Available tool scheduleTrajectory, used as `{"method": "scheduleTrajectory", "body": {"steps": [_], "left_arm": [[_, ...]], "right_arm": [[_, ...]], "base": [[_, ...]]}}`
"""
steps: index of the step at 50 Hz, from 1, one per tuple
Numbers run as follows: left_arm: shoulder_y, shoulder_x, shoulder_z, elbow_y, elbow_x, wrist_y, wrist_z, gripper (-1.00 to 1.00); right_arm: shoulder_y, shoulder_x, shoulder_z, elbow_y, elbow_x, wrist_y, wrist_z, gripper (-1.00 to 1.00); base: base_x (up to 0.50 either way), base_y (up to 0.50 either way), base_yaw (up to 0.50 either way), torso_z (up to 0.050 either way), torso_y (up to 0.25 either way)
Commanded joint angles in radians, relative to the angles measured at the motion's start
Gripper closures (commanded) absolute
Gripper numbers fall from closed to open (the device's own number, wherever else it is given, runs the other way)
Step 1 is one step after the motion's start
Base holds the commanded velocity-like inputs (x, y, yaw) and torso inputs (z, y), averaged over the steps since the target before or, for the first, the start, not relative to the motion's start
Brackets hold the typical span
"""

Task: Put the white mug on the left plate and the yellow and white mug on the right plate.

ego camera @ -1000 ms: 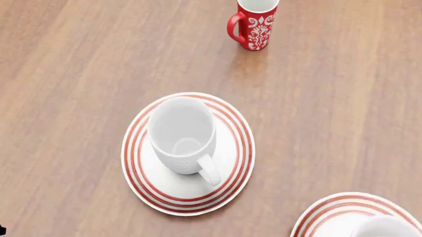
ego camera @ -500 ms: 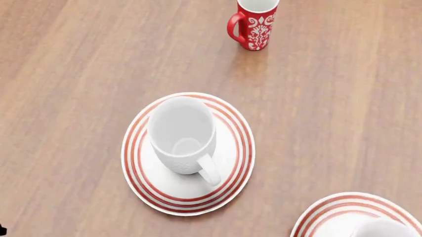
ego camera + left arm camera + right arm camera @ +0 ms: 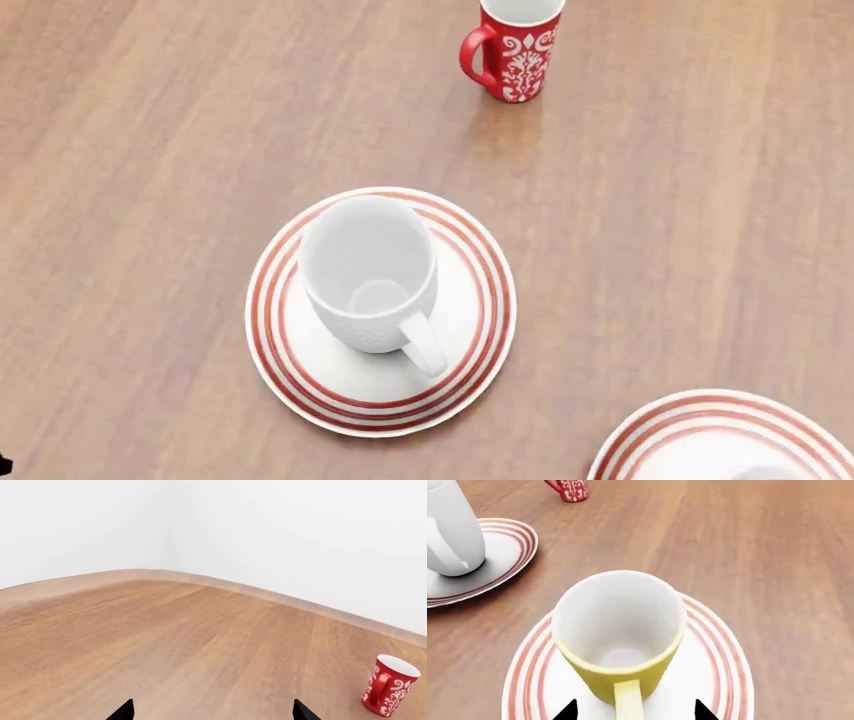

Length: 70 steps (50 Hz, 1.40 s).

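On the right plate, the yellow and white mug stands mid-plate.

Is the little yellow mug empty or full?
Empty. The small yellow and white mug stands upright, and its bare white bottom shows inside.

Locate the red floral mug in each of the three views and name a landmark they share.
Head view: red mug at the top edge, beyond the left plate.
Left wrist view: low at the right edge.
Right wrist view: cropped at the top edge.
Shared landmark: the wooden table.
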Motion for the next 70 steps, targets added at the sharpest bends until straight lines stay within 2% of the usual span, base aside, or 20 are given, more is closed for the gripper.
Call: {"method": "scheduleTrajectory", "body": {"steps": [1, 18, 28, 36, 43, 50, 57, 61, 64, 70], "left_arm": [[-0.002, -0.002, 0.0, 0.001, -0.003, 0.0, -0.003, -1.0], [0.0, -0.005, 0.001, 0.001, -0.005, 0.006, -0.002, -1.0], [0.004, -0.006, -0.002, 0.004, -0.008, 0.012, -0.003, -1.0], [0.012, -0.011, -0.017, 0.012, -0.017, 0.019, -0.007, -1.0], [0.004, -0.013, -0.014, 0.014, -0.019, 0.013, -0.011, -1.0], [0.003, -0.016, -0.006, 0.019, -0.009, 0.007, -0.014, -1.0], [0.011, -0.037, -0.005, 0.059, 0.007, -0.009, -0.023, -1.0], [-0.069, -0.081, 0.025, 0.074, 0.01, -0.108, -0.036, -1.0], [-0.212, -0.118, 0.048, 0.062, -0.052, -0.231, -0.051, -1.0], [-0.417, -0.135, 0.109, 0.0, -0.132, -0.382, -0.036, -1.0]], "right_arm": [[-0.019, -0.011, 0.023, -0.035, 0.029, -0.04, -0.009, -1.0], [-0.094, -0.03, 0.079, -0.192, 0.106, -0.12, -0.037, -1.0], [-0.06, 0.017, 0.107, -0.295, 0.177, -0.058, 0.025, -1.0], [0.105, 0.11, 0.09, -0.326, 0.259, 0.066, 0.148, -1.0], [0.31, 0.171, -0.028, -0.28, 0.26, 0.161, 0.226, -1.0], [0.526, 0.162, -0.102, -0.126, 0.309, 0.221, 0.278, -1.0], [0.713, 0.137, -0.197, 0.052, 0.233, 0.191, 0.274, -1.0], [0.795, 0.125, -0.248, 0.129, 0.19, 0.174, 0.27, -1.0], [0.867, 0.095, -0.261, 0.211, 0.174, 0.163, 0.292, -1.0], [0.968, 0.076, -0.309, 0.295, 0.108, 0.13, 0.311, -1.0]], "base": [[0.0, 0.0, 0.0, 0.0, 0.0], [0.0, 0.0, 0.0, 0.0, 0.0], [0.0, 0.0, 0.0, 0.0, 0.0], [0.0, 0.0, 0.0, 0.0, 0.0], [0.0, 0.0, 0.0, 0.0, 0.0], [0.0, 0.0, 0.0, 0.0, 0.0], [0.0, 0.0, 0.0, 0.0, 0.0], [0.0, 0.0, 0.0, 0.0, 0.0], [0.0, 0.0, 0.0, 0.0, 0.0], [0.0, 0.0, 0.0, 0.0, 0.0]]}}
